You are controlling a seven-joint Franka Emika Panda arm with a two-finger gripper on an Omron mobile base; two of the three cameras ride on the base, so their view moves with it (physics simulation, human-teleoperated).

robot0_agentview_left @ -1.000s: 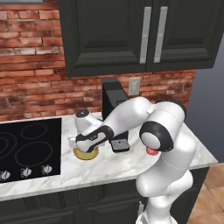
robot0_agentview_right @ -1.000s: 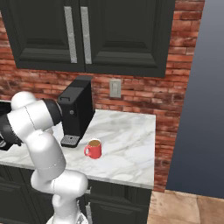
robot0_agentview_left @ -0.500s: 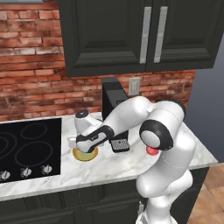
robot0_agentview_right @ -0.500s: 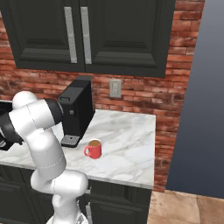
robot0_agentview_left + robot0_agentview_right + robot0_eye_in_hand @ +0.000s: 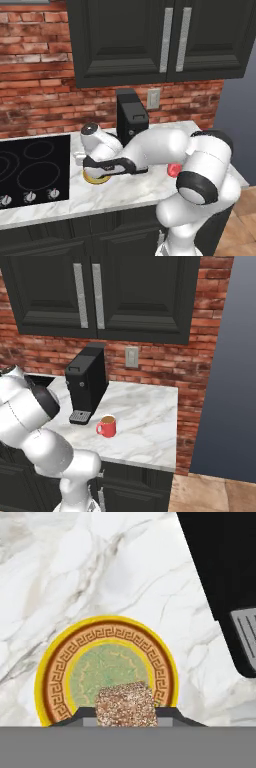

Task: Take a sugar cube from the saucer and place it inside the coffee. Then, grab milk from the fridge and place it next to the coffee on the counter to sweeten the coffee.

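Sugar cube (image 5: 126, 704) — square-on, atop saucer (image 5: 60, 667)

We see a red brick wall (image 5: 35, 95) behind the white marble desk (image 5: 145, 411), with dark upper cabinets (image 5: 135, 296) bearing silver handles (image 5: 166, 40). A black cooktop (image 5: 30, 170) sits leftward. A grey wall (image 5: 225, 366) meets tan floor tiles (image 5: 210, 493).

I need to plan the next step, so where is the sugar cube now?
In the hand view the sugar cube lies at the bottom centre, between the pincer tips, over the near edge of the saucer on the counter.
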